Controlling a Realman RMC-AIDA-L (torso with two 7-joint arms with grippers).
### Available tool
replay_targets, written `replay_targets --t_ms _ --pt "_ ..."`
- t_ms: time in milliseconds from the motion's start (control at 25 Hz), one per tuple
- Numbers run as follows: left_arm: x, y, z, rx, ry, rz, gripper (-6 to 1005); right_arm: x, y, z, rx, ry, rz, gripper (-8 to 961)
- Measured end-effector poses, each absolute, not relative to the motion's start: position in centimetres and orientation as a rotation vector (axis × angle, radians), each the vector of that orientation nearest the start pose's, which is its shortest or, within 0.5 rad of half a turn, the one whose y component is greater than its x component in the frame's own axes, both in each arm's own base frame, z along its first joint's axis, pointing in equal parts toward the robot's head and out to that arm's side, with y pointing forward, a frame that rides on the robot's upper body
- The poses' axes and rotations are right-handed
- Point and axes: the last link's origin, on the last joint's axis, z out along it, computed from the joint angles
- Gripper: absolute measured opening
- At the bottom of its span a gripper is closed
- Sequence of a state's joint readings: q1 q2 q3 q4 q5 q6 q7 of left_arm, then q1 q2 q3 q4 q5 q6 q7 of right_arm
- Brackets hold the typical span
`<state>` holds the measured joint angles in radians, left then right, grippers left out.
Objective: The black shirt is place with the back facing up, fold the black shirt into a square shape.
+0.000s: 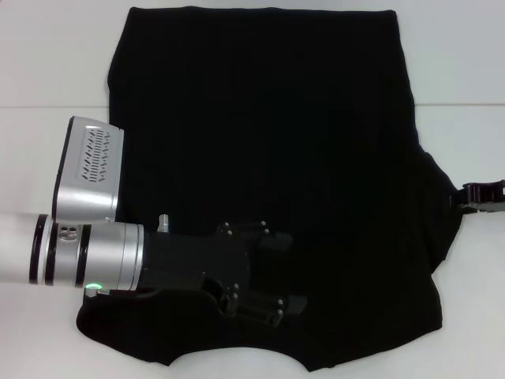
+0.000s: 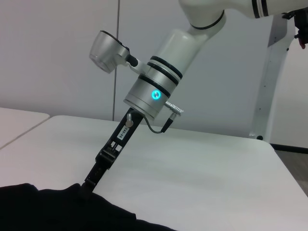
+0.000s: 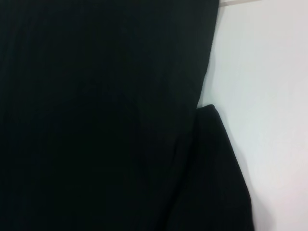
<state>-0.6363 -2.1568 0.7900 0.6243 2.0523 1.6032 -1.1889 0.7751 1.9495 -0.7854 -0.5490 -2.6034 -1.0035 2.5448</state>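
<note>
Two grippers are in view. The shirt [image 1: 268, 158] lies spread flat on the white table [image 1: 47, 55], plain black side up, covering most of the head view from 12 o'clock down to 6 o'clock. Its straight hem runs along the top edge of that view; the curved neckline sits at 6 o'clock. No lettering is visible.

The left gripper [image 1: 286, 272] enters from 9 o'clock in the head view and sits over the shirt's lower half, near the neckline. Its two fingers [image 1: 276, 241] are spread apart, with bare cloth showing between them; nothing is held.

The right gripper [image 1: 481, 196] sits at 3 o'clock in the head view, at the shirt's right edge, where the sleeve bulges outward. In the left wrist view its tip [image 2: 90, 183] meets the cloth edge [image 2: 53, 207]. Whether its fingers are apart or closed on the cloth cannot be determined.

The right wrist view shows black cloth [image 3: 96, 115] filling most of the picture, with a sleeve fold [image 3: 216, 168] lying against the white table [image 3: 269, 96].
</note>
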Motion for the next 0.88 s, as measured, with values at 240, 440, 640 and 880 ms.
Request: replay_targets --t_ms 240,440,640,880 --pt "-20.84 32.40 -5.16 -2.981 -0.207 -0.710 933 30.60 42.43 3.45 -1.977 1.565 -0.001 378" --pt "-20.85 32.40 -5.16 -2.980 -0.207 -0.709 932 30.61 42.42 3.46 -1.977 1.565 -0.001 147" --pt "-20.89 32.39 -5.16 -2.981 -0.223 -0.710 932 30.62 42.40 3.45 -1.982 1.561 -0.006 42" --pt "-20.90 32.39 -5.14 -2.980 -0.230 -0.711 933 30.93 42.15 3.97 -1.976 1.562 0.010 32"
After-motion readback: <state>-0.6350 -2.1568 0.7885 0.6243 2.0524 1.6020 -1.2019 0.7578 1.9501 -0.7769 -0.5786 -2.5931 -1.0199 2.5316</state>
